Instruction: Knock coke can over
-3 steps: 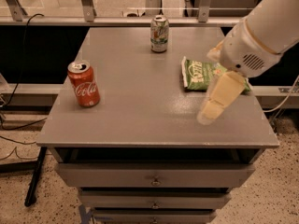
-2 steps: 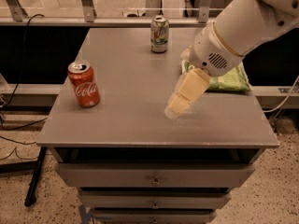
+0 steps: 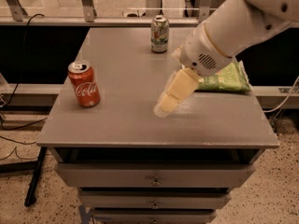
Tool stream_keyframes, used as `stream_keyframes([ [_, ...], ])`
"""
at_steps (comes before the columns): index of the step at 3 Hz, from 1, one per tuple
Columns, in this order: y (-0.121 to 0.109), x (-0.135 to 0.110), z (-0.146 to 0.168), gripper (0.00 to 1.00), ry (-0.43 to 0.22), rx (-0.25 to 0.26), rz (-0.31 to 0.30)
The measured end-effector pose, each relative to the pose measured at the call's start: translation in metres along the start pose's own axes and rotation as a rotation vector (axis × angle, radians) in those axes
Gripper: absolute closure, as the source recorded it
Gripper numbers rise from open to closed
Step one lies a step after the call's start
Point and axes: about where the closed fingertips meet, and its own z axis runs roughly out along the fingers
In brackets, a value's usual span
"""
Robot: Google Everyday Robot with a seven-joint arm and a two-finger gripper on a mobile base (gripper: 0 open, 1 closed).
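Note:
The red coke can [image 3: 84,84] with white script and a silver top stands upright near the left edge of the grey table [image 3: 126,120]. My gripper [image 3: 169,99], cream-coloured, hangs low over the middle of the table on a white arm that comes in from the upper right. It is well to the right of the can and apart from it.
A green-and-white soda can [image 3: 160,33] stands upright at the back middle of the table. A green snack bag [image 3: 223,78] lies at the right side, partly behind my arm. Drawers sit below the table's front edge.
My gripper has moved left across the table, from the right side toward the middle, closer to the coke can. The cans and the bag have not moved.

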Motion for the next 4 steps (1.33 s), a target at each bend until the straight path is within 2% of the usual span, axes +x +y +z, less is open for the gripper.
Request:
stream_keyframes([
  [1,0.001,-0.029,0.032,0.00,-0.095,-0.025,-0.004],
  [3,-0.001,-0.113,0.104,0.00,-0.364,-0.019,-0.044],
  [4,-0.007,-0.133,0.130,0.00,-0.438,-0.024,-0.062],
])
